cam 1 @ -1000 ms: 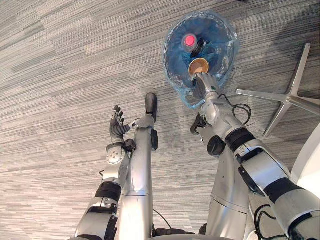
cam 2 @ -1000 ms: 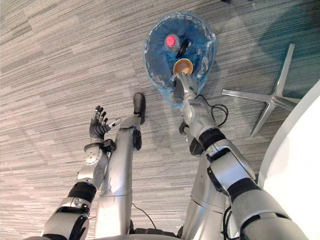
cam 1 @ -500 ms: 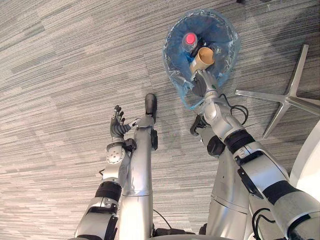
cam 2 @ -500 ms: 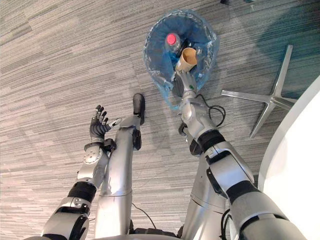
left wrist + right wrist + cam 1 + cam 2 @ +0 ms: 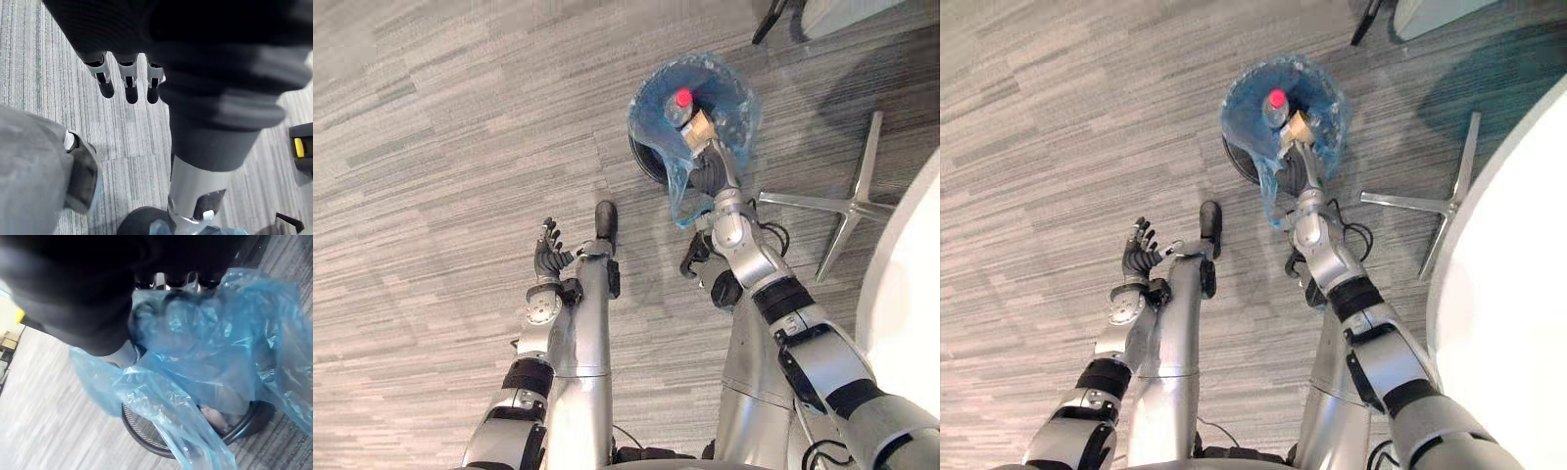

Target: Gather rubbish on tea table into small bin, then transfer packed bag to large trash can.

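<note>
Right hand (image 5: 713, 176) grips near rim of blue bag (image 5: 656, 106); its bulk lies just beyond, over black mesh bin (image 5: 643, 160). Left hand (image 5: 548, 258) open, well apart left.

A translucent blue plastic bag (image 5: 656, 113) is being pulled up out of the black wire-mesh bin (image 5: 144, 433). Inside it sit a clear plastic bottle (image 5: 677, 111) with a red cap and a tan paper cup (image 5: 697, 128). The carpet floor (image 5: 431, 147) is grey, finely streaked lighter and darker.
</note>
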{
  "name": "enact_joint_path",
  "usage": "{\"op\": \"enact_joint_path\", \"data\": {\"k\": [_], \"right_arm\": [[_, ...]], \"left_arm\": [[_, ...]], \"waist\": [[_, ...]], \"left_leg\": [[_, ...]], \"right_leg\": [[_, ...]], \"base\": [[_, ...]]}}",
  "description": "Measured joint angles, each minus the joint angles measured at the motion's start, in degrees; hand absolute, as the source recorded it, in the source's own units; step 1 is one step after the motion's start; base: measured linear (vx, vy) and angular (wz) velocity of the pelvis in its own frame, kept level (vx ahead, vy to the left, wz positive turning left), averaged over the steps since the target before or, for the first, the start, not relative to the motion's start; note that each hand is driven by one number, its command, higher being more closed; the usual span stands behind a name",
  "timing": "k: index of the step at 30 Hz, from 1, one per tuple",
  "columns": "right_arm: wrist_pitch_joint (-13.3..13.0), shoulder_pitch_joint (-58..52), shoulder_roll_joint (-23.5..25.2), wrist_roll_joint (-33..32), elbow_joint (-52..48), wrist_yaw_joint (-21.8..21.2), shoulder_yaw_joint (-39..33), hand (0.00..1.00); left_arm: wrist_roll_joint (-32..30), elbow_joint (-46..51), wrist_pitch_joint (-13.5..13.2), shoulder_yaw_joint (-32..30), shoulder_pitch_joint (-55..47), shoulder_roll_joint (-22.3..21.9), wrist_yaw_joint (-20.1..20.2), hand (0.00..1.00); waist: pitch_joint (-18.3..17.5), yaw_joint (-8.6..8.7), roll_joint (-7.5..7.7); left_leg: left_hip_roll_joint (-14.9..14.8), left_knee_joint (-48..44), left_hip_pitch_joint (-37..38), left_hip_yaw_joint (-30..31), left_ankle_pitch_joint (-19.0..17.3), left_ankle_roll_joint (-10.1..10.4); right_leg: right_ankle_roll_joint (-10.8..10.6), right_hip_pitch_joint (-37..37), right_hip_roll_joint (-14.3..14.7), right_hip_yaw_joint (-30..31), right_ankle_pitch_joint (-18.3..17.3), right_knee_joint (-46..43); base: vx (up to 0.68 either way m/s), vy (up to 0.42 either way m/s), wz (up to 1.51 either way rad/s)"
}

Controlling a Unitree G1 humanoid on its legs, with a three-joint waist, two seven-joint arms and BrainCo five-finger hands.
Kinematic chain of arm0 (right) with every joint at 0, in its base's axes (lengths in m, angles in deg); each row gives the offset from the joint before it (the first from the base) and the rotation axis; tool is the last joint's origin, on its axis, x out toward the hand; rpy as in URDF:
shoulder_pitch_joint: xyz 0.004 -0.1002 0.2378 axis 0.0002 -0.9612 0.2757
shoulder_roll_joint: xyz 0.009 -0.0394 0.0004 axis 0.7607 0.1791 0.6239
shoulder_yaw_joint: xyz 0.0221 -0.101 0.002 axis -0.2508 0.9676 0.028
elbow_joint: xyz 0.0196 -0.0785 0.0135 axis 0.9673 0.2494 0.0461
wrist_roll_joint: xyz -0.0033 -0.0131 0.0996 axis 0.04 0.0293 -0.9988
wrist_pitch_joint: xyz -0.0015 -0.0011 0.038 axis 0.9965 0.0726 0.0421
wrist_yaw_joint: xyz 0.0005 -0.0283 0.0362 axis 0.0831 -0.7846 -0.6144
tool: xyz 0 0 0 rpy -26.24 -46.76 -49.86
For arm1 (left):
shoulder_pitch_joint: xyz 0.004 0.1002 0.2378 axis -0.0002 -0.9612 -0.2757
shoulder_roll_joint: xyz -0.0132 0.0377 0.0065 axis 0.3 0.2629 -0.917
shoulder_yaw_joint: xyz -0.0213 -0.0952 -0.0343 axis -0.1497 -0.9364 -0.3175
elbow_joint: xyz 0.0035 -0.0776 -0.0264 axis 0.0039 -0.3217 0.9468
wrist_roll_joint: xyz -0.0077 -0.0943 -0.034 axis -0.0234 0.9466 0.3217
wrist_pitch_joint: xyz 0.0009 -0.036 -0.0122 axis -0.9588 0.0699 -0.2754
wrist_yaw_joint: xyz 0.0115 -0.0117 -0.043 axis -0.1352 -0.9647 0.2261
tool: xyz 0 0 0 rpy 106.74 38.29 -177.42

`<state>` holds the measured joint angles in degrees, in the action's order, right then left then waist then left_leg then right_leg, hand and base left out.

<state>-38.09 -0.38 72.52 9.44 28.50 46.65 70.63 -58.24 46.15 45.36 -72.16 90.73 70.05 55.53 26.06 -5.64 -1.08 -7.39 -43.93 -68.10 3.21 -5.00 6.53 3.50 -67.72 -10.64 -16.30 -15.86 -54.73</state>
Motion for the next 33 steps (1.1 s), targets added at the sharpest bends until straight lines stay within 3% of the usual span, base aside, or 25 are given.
{"op": "enact_joint_path", "data": {"k": [7,10,14,21,24,28,33], "right_arm": [[-0.8,-15.5,3.7,-6.9,-11.6,-1.7,-0.5,1.0],[-2.2,-21.5,6.3,-8.7,-16.7,-3.2,0.1,1.0],[-3.5,-27.3,7.1,-10.2,-20.8,-5.1,0.6,1.0],[-4.7,-36.2,8.5,-13.2,-27.0,-9.0,2.4,1.0],[-5.4,-37.8,8.4,-15.2,-27.1,-10.6,1.8,1.0],[-5.4,-37.7,7.8,-15.9,-26.9,-12.1,1.3,1.0],[-5.5,-37.6,6.1,-17.1,-26.6,-14.5,1.6,1.0]], "left_arm": [[-1.2,0.0,1.1,2.2,-5.5,-0.7,0.4,0.0],[-1.3,-0.2,1.2,2.2,-9.8,-0.5,1.3,0.0],[-2.6,-0.4,1.7,3.3,-14.0,-0.7,1.4,0.0],[-4.6,-0.3,1.8,5.0,-19.3,-0.9,1.5,0.0],[-5.2,1.5,1.8,7.4,-21.4,-0.1,1.5,0.0],[-6.5,5.3,1.9,8.5,-23.1,0.7,1.9,0.0],[-8.2,10.2,2.0,9.6,-26.2,2.0,3.1,0.0]], "waist": [[-1.1,0.79,2.04],[-2.8,1.68,3.81],[-6.1,1.65,5.14],[-13.1,1.7,5.3],[-16.4,1.78,5.17],[-16.9,1.81,5.05],[-19.3,1.79,4.47]], "left_leg": [[-0.5,9.1,16.3,-2.1,0.9,0.2],[-0.6,13.1,24.1,-2.9,1.0,0.2],[-0.5,17.9,32.9,-4.4,1.2,-0.2],[-0.2,26.4,44.8,-6.5,1.8,-1.0],[0.5,32.8,49.4,-7.0,4.1,-1.2],[0.4,39.4,54.8,-7.3,6.5,-1.0],[0.6,42.0,58.7,-7.3,6.8,-1.3]], "right_leg": [[0.3,15.8,0.7,-0.9,1.4,8.4],[-0.6,23.6,1.4,-0.9,2.0,13.0],[-2.1,32.5,1.9,-0.9,3.0,18.8],[-3.4,43.8,2.9,-0.7,4.9,27.9],[-4.0,47.3,3.3,-0.7,6.3,32.6],[-4.1,52.4,4.7,-0.8,8.8,38.9],[-4.7,57.6,5.6,-0.9,10.8,44.7]], "base": [[0.07,0.008,-0.01],[0.11,0.014,-0.03],[0.12,0.031,-0.06],[0.13,0.03,-0.06],[0.13,0.02,0.0],[0.1,0.028,-0.05],[0.09,0.026,0.0]]}}
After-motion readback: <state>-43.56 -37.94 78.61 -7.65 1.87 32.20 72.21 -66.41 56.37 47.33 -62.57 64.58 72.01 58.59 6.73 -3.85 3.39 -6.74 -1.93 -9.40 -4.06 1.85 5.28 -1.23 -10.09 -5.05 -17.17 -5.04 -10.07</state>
